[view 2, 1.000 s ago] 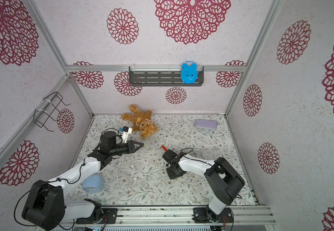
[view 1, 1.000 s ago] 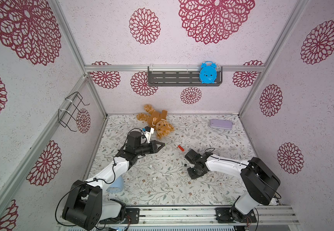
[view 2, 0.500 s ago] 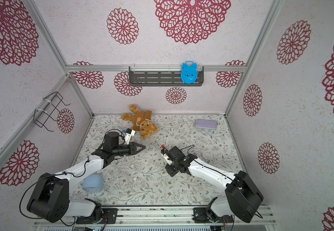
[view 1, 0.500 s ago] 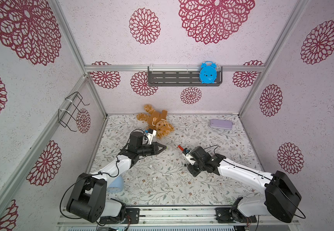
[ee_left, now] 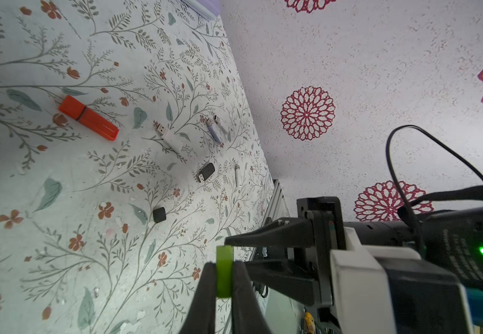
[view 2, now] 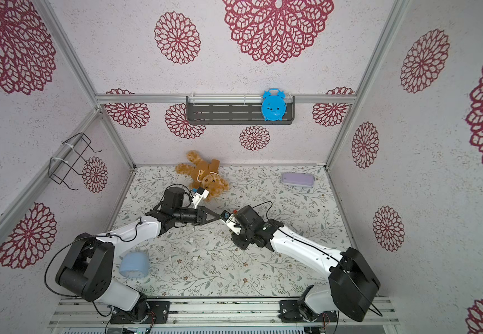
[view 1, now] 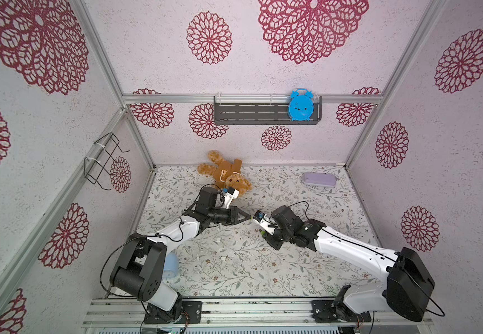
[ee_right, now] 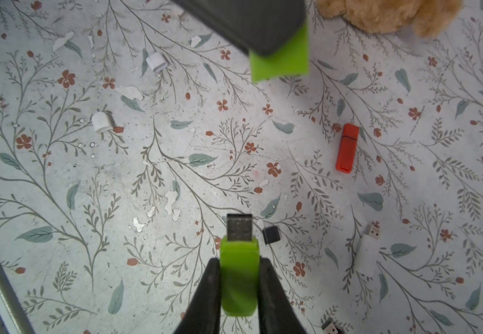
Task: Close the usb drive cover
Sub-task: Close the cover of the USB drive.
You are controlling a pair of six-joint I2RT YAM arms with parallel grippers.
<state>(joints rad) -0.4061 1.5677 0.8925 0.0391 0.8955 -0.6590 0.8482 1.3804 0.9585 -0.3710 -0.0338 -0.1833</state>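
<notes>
A green usb drive [ee_right: 239,271] with its bare metal plug [ee_right: 239,228] sticks out from between the fingers of my right gripper [ee_right: 239,261], which is shut on it above the floral floor. The matching green cover [ee_left: 224,271] is pinched in my left gripper [ee_left: 224,266], also shut. In the right wrist view the cover [ee_right: 281,60] hangs ahead of the plug, a gap away and offset to one side. In a top view the left gripper [view 1: 246,217] and right gripper [view 1: 262,231] nearly meet, tip to tip, at mid-floor.
On the floor lie a capped red usb stick [ee_right: 347,147], an uncapped white drive [ee_right: 366,251], a black cap [ee_right: 271,234] and two white caps [ee_right: 156,62]. A teddy bear [view 1: 226,176] and a purple case [view 1: 319,179] sit at the back. A blue cup [view 2: 134,264] lies by the left arm's base.
The right arm has lifted the green drive off the floor and swung it up-left toward the left gripper. The left gripper has reached further toward the centre with the cover.
</notes>
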